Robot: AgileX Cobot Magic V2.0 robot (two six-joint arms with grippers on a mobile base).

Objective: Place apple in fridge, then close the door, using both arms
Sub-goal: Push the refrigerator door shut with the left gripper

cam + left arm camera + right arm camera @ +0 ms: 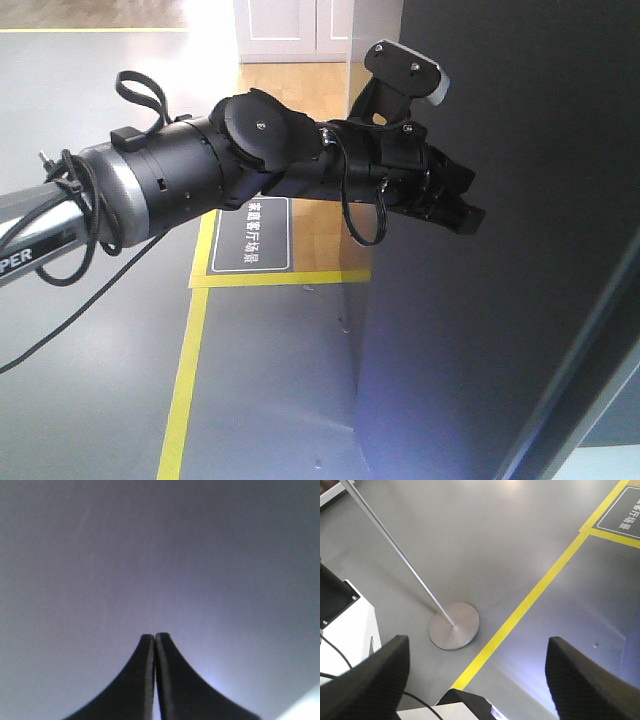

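Your left gripper (470,212) meets the dark grey outer face of the fridge (500,350), but the contact itself is hard to make out. In the left wrist view its two fingers (172,680) lie together with only a hairline between them, holding nothing. Plain grey fills the rest of that view.

The inside of the fridge is hidden, so you cannot tell where the apple is, nor whether the door is fully shut.

On the left arm (150,190) you read only "PER"; the rest is cut off. The floor sign (250,235) carries white Chinese characters, too small to read.

Your right gripper (476,641) is spread wide and holds nothing. It is above the grey floor (495,540), near a yellow line (520,612) and a metal stand (454,626).
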